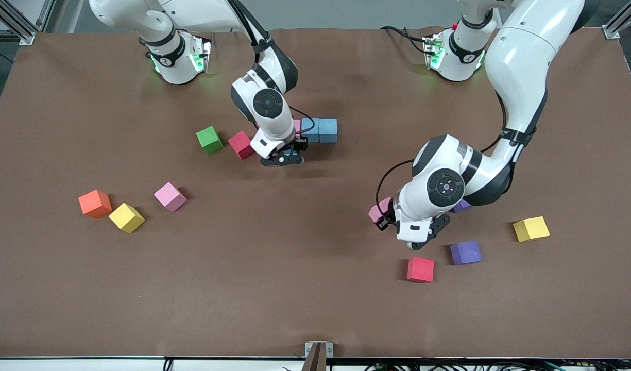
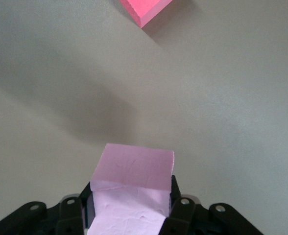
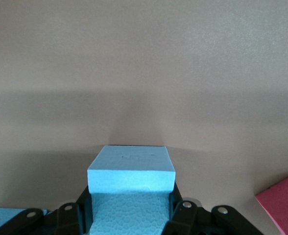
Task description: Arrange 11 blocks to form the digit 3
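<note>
A short row stands mid-table: a pink cube [image 1: 296, 125] and two light blue cubes [image 1: 310, 130] [image 1: 327, 130]. My right gripper [image 1: 289, 153] is shut on a third light blue cube [image 3: 132, 181], low beside that row. A red cube [image 1: 240, 145] lies next to it and shows in the right wrist view [image 3: 283, 200]. My left gripper [image 1: 381, 220] is shut on a pink cube [image 2: 134, 178], also seen in the front view [image 1: 379, 208]. Loose near it: a red cube [image 1: 420, 269], two purple cubes [image 1: 465, 252] [image 1: 462, 206], a yellow cube [image 1: 531, 229].
A green cube [image 1: 209, 139] sits beside the red one by the row. Toward the right arm's end lie an orange cube [image 1: 95, 203], a yellow cube [image 1: 126, 217] and a pink cube [image 1: 170, 196]. The brown mat [image 1: 274, 288] is bare near the front camera.
</note>
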`<control>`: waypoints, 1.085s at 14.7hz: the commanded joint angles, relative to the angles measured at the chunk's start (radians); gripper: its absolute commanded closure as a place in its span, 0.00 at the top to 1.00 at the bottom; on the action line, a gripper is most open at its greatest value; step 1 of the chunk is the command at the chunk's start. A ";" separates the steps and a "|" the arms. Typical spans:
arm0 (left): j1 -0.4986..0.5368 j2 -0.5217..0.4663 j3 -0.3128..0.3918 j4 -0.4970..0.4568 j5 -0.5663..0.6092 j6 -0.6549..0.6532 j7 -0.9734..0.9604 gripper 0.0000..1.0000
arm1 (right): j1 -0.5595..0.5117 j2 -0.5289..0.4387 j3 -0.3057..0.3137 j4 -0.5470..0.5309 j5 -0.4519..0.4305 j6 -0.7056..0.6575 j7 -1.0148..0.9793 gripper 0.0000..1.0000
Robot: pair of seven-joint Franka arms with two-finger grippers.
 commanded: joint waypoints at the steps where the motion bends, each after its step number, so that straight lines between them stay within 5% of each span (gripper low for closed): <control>1: 0.008 -0.012 -0.001 -0.002 -0.013 -0.014 0.007 0.20 | 0.016 -0.026 -0.009 -0.043 -0.001 0.031 0.021 0.35; 16: 0.011 -0.017 -0.001 0.020 -0.015 -0.015 0.018 0.20 | 0.037 -0.031 -0.009 -0.055 -0.002 0.032 0.041 0.35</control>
